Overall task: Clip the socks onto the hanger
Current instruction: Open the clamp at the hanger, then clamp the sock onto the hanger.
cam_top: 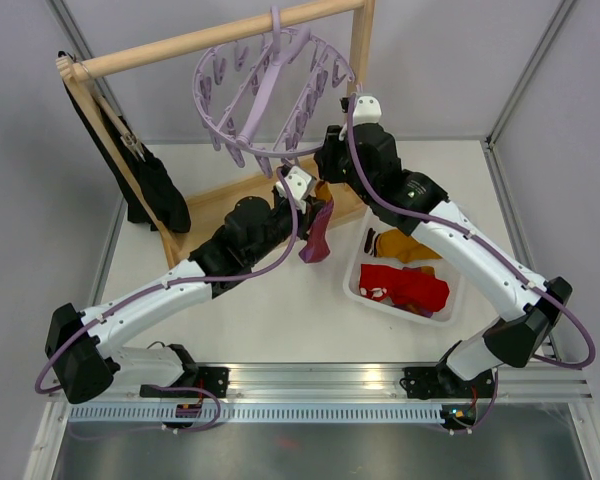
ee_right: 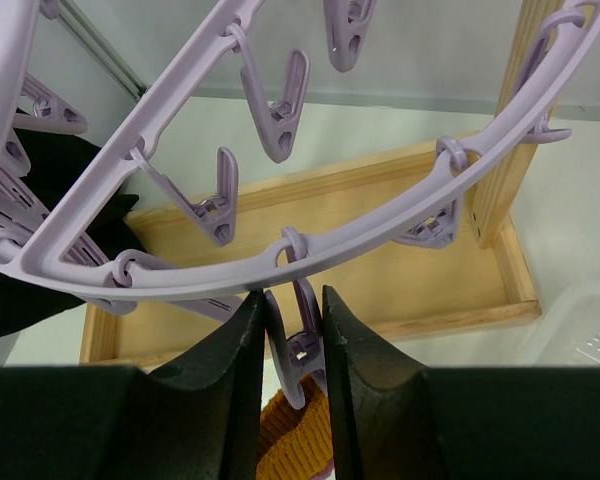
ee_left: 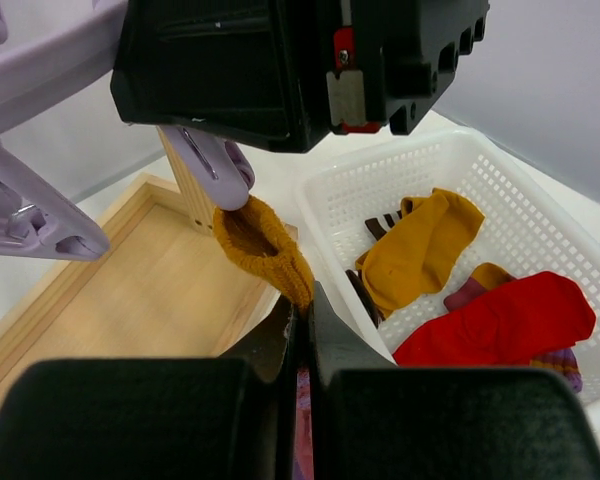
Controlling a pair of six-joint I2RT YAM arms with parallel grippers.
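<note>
**Carefully: sock barely at peg**

Left gripper (ee_left: pixel 302 330) clamps the sock (ee_left: pixel 265 250), whose top reaches the peg (ee_left: pixel 215 165) just above the gripper. Right gripper (ee_right: pixel 292 310) squeezes that peg on the hanger (cam_top: pixel 268 85). Early release would likely let the sock slip.

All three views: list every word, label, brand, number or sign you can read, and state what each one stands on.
No readable text in any view.
Red and cream tag on the black housing in the left wrist view: no letters can be made out.
Hanger, basket and socks: no print shows.
</note>
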